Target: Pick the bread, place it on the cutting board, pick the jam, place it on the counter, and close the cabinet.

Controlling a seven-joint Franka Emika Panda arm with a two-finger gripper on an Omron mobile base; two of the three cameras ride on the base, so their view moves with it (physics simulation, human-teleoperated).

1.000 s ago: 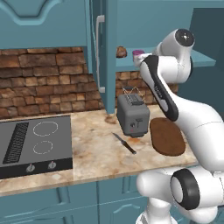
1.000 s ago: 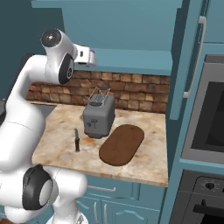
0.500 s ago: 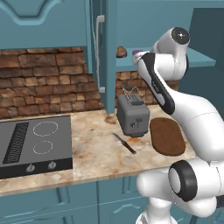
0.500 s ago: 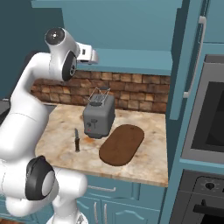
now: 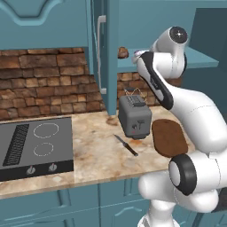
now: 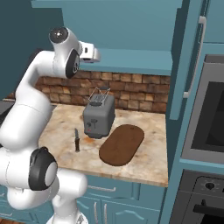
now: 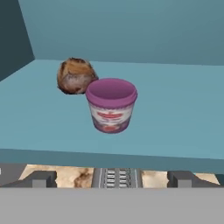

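Note:
On the teal shelf of the open cabinet (image 7: 175, 109), the pink-purple jam (image 7: 111, 105) stands in front. The brown bread (image 7: 75, 75) sits just behind it to the left, touching or nearly touching it. My gripper (image 7: 112, 178) is open, level with the shelf's front edge and short of the jam, its fingertips (image 7: 43, 178) spread wide. From the left base view the bread (image 5: 123, 52) shows on the shelf beside my raised arm. The dark oval cutting board (image 5: 168, 137) lies bare on the counter (image 5: 97, 155) right of the toaster. My hand (image 6: 90, 51) is up at the shelf.
A grey toaster (image 5: 134, 117) stands below the shelf, with a knife (image 5: 126, 145) in front of it. The black stovetop (image 5: 31, 144) is at the left. The cabinet door (image 5: 106, 53) stands open left of the shelf. An oven (image 6: 205, 118) fills the right side.
My arm has lifted and reached a little further toward the cabinet shelf. The bread, jam and board have not moved.

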